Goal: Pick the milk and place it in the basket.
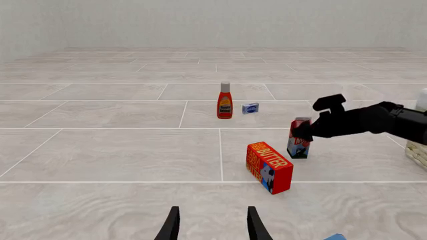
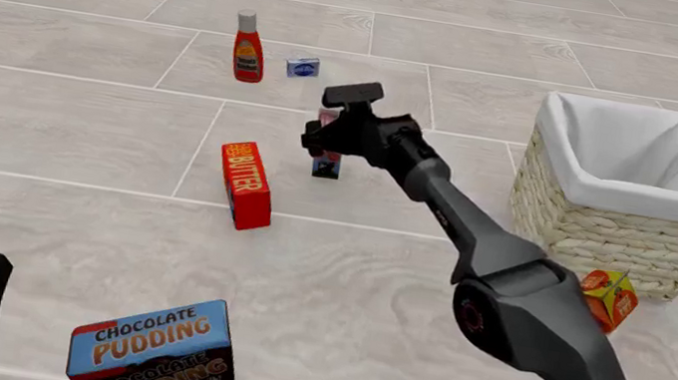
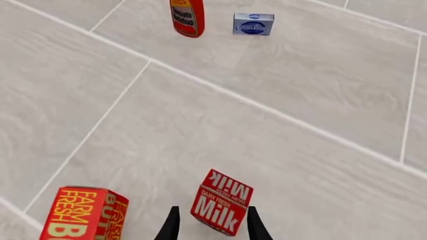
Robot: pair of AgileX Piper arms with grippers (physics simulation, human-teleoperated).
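- Front view: the right arm reached forward across the tiled table, and the right gripper [image 2: 326, 138] sat at the top of the milk carton [image 2: 327, 162], which stood upright on the table near the middle.
- In the right wrist view, the carton's red top with white "Milk" lettering [image 3: 221, 201] lay between the two dark fingers [image 3: 172, 224]. The fingers were spread a little wider than the carton; I could not tell whether they touched its sides.
- The butter box [image 2: 246, 184] stood just left of and nearer than the milk, apart from it.
- The basket [image 2: 541, 185], pale wicker with a white cloth lining, stood well to the right of the milk.
- A small orange carton [image 2: 608, 297] sat in front of the basket.
- A red sauce bottle [image 2: 247, 48] and a small blue-and-white box [image 2: 302, 67] stood farther back.
- A chocolate pudding box [image 2: 153, 348] lay near the front edge.
- The left gripper [image 1: 212, 226] hung low at the front left, its fingers spread apart and holding nothing.
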